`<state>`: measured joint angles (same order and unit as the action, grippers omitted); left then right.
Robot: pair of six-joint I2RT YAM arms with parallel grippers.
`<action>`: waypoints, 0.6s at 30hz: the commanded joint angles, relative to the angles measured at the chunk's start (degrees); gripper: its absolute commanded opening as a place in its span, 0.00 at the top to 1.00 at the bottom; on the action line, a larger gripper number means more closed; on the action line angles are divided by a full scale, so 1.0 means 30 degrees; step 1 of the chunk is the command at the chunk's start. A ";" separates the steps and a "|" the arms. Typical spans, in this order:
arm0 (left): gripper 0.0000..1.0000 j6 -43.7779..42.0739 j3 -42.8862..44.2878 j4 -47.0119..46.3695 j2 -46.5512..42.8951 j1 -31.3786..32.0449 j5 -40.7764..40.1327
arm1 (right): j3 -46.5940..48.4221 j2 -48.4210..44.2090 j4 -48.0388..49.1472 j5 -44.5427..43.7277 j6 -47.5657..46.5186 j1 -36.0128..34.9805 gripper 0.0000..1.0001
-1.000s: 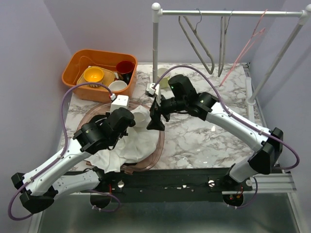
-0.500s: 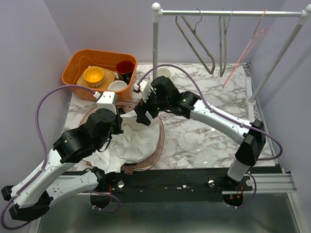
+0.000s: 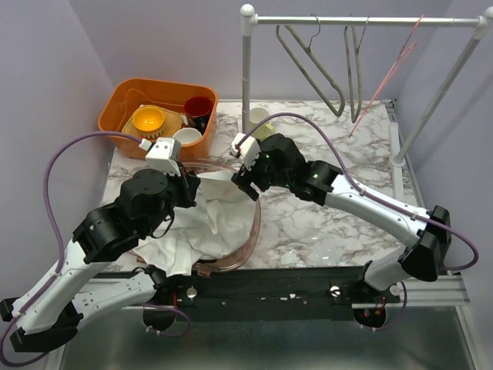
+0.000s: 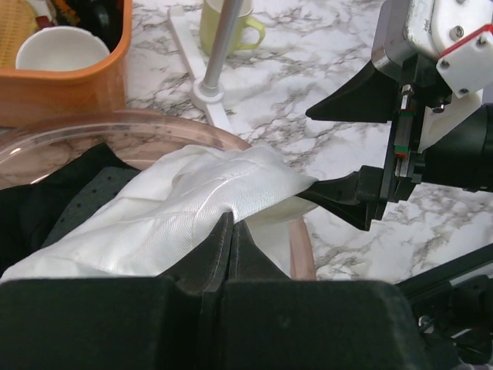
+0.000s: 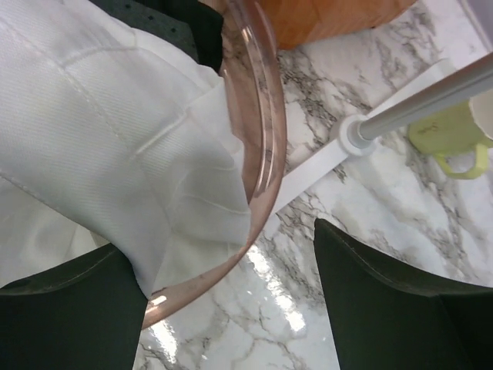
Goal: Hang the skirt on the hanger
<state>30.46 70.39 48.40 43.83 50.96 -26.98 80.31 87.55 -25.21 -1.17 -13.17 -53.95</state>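
Bin stands far left on the table. Beside it the left gripper is clamped on a fold of the white skirt, which lies heaped in a clear tub. Further right the right gripper gapes, jaws straddling the skirt's edge and the tub's rim, while hangers dangle from the rack beyond.

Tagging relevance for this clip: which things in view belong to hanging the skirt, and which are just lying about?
Job: white skirt, pinched by the shut left gripper; open right gripper at its edge; clear basin under it; hangers on the rail.
Lying about: orange bin with yellow bowl, red cup, white cup; green mug.
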 commanded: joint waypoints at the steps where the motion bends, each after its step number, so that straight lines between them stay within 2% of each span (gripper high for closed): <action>1: 1.00 -0.0630 0.1437 -0.1984 -0.0169 -0.0170 0.1200 | -0.0873 -0.1932 -0.0500 -0.2101 -0.1645 0.0552 0.18; 7: 1.00 -0.1128 0.2170 -0.2276 -0.0256 -0.0170 0.1434 | -0.1867 -0.3926 -0.1818 0.0123 -0.2318 0.1548 0.36; 8: 1.00 -0.1216 0.2258 -0.2364 -0.0256 -0.0170 0.1581 | -0.2072 -0.4422 -0.1908 0.0851 -0.2406 0.1752 0.37; 10: 1.00 -0.1334 0.2581 -0.2394 -0.0169 -0.0170 0.1903 | -0.2542 -0.4952 -0.2113 0.1325 -0.2582 0.2074 0.46; 15: 1.00 -0.1539 0.2845 -0.2745 0.0036 -0.0199 0.2227 | -0.2338 -0.5918 -0.3369 0.2847 -0.2788 0.3978 0.46; 18: 1.00 -0.1919 0.2904 -0.2891 0.0241 -0.0199 0.2139 | -0.2688 -0.6388 -0.3782 0.4019 -0.2963 0.4770 0.41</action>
<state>27.00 77.58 42.33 44.42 50.70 -20.91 73.97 71.20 -30.81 4.54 -20.21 -43.20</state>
